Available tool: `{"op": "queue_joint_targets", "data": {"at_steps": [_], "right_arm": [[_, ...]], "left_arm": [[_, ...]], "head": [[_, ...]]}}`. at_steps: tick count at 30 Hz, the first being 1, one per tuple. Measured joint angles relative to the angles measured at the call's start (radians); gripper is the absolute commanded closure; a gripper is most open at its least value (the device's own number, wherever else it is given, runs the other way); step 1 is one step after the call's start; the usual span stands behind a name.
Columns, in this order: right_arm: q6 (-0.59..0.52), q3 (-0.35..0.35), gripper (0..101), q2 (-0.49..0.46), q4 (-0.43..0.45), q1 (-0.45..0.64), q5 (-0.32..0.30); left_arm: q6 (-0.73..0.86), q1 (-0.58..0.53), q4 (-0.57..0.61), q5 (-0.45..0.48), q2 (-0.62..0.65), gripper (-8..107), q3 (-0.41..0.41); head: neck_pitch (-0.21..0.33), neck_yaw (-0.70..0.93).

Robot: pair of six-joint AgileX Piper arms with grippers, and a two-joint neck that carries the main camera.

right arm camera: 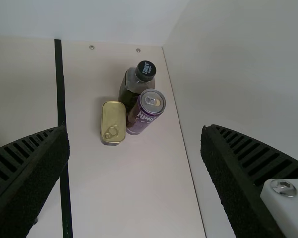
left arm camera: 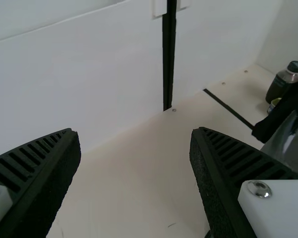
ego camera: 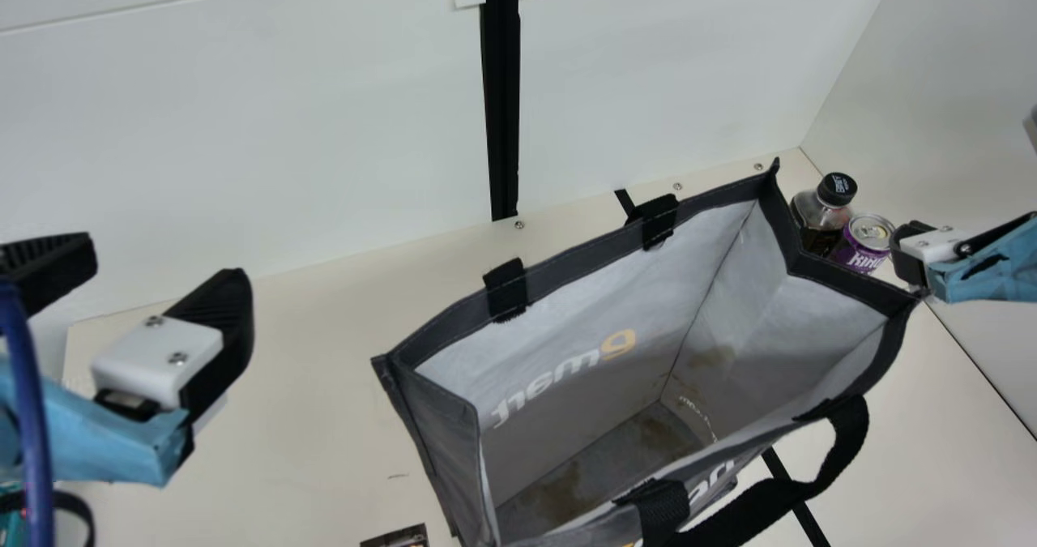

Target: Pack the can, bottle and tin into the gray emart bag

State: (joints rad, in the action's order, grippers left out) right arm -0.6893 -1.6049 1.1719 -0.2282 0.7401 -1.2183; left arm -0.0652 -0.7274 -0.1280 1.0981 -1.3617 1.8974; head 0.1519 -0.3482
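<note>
- L gripper (ego camera: 164, 257): fingers spread wide, nothing btwn; well apart from can, bottle & tin.
- R gripper (ego camera: 914, 247): fingers also spread, nothing btwn.
- Can (right arm camera: 145, 119), bottle (right arm camera: 131, 89) & tin (right arm camera: 113, 116): past R gripper's fingertips, in line w/ the gap, no contact.
- Can & bottle upright, close tog.; tin flat w/ ring-pull up, just beside both.
- All 3 on bench (ego camera: 316, 361), outside the open gray bag (ego camera: 437, 442), near its R end.

White back panels (ego camera: 243, 150), black upright strip (ego camera: 502, 109) between them, pale side wall (ego camera: 956, 109), cream table (ego camera: 324, 361) with screws (ego camera: 519, 224)
</note>
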Motion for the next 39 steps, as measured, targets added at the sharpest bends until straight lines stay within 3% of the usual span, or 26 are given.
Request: {"op": "queue_joint_targets", "data": {"at_steps": [11,29,39], "right_arm": [[0.000,0.000,10,0.000,0.000,0.000,0.000],[0.000,0.000,10,0.000,0.000,0.000,0.000],[0.000,0.000,10,0.000,0.000,0.000,0.000]], "left_arm": [[0.043,-0.080,0.029,0.031,-0.071,9,0.119],[0.223,-0.099,0.233,0.122,-0.213,9,0.328],[0.329,-0.103,0.342,0.122,-0.276,9,0.361]], "head": [[0.000,0.000],[0.000,0.000],[0.000,0.000]]}}
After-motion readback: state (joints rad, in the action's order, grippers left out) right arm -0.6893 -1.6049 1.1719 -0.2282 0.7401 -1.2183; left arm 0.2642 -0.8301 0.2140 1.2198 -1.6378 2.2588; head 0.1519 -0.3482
